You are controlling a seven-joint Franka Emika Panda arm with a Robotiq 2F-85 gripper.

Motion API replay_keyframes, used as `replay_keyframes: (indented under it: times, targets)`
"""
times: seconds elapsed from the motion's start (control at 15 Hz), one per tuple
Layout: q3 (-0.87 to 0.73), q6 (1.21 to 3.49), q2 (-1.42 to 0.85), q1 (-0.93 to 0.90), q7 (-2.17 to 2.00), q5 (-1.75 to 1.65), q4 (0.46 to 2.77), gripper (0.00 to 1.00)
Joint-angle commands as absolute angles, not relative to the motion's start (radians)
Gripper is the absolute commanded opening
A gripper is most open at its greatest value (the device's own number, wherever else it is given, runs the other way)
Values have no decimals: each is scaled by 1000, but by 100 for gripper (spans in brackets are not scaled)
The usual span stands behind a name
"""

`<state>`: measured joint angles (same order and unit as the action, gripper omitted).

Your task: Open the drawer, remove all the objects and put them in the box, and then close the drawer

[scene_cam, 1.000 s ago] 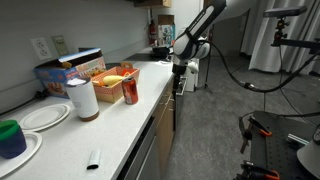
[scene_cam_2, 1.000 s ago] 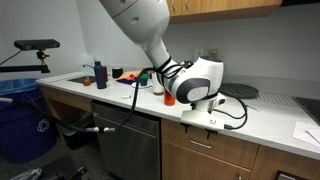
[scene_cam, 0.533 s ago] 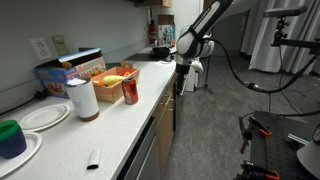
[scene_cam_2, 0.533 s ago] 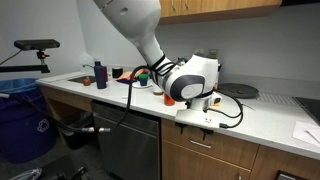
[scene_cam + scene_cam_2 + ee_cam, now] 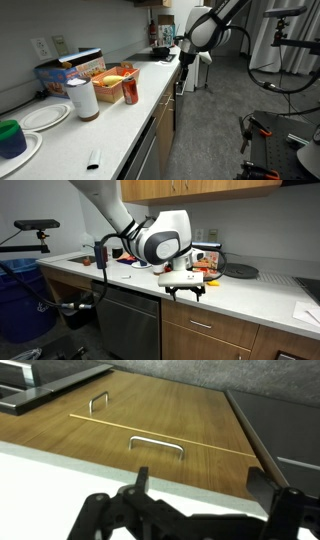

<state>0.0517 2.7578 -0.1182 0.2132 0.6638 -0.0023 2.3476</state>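
Observation:
The drawer (image 5: 190, 430) is shut; its light wood front and pale bar handle show in the wrist view just beyond the white counter edge. It also shows in an exterior view (image 5: 225, 330) under the counter. My gripper (image 5: 202, 482) is open and empty and hangs above the counter's front edge, over the drawer, in both exterior views (image 5: 183, 62) (image 5: 185, 288). The orange-red box (image 5: 120, 82) stands on the counter with a yellow curved piece (image 5: 112, 75) in it. Anything inside the drawer is hidden.
A red can (image 5: 130, 92), a white tumbler (image 5: 83, 98) and a blue printed box (image 5: 68, 72) stand by the orange-red box. White plates (image 5: 42, 116) and a green-blue cup (image 5: 10, 137) sit nearer. A cabinet door with a handle (image 5: 98, 402) lies below the drawer.
The gripper has risen a little and still hangs above the counter's front edge. The drawer stays shut.

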Motion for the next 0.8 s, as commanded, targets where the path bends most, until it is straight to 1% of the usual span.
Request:
replay_keyframes:
  times: [0.0,0.13,0.2,0.47,0.6,0.67,0.73]
  targets:
    - [6,2873,26,160,593,-63,2467,100]
    - [-2,2933,58,144,583,-54,2495,100]
    - [32,2959,70,171,598,-30,2507,100]
    - [53,3072,82,122,692,159,2541,100]
    - [59,3100,91,86,730,251,2572,100]
    - [56,3068,49,119,676,169,2522,100]
    - [59,3078,51,104,688,200,2532,100]
